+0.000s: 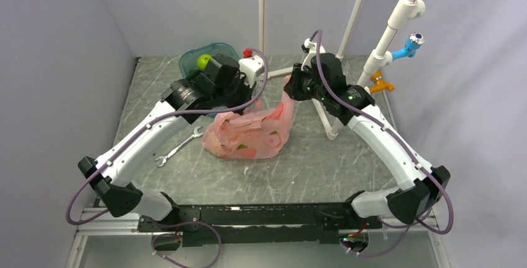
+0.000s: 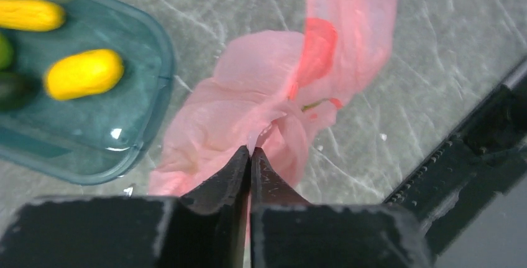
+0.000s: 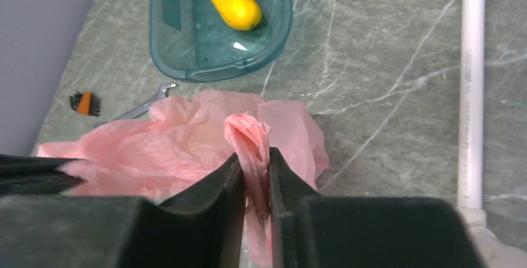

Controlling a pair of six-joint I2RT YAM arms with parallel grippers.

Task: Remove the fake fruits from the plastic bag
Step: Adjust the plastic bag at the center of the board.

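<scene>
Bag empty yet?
Looks empty: in the top view, coloured fruit shapes are printed on the bag.

Overhead from behind; close wrist views share the bag [image 3: 186, 143].

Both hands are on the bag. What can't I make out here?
- Whether anything is still inside the bag: top view, crinkled plastic shows only its printed patches.
- Tray contents: left wrist view, blurred and cut by the edge; top view, left arm covers part.
- Left hand grip: the hand itself hides the pinch.
</scene>
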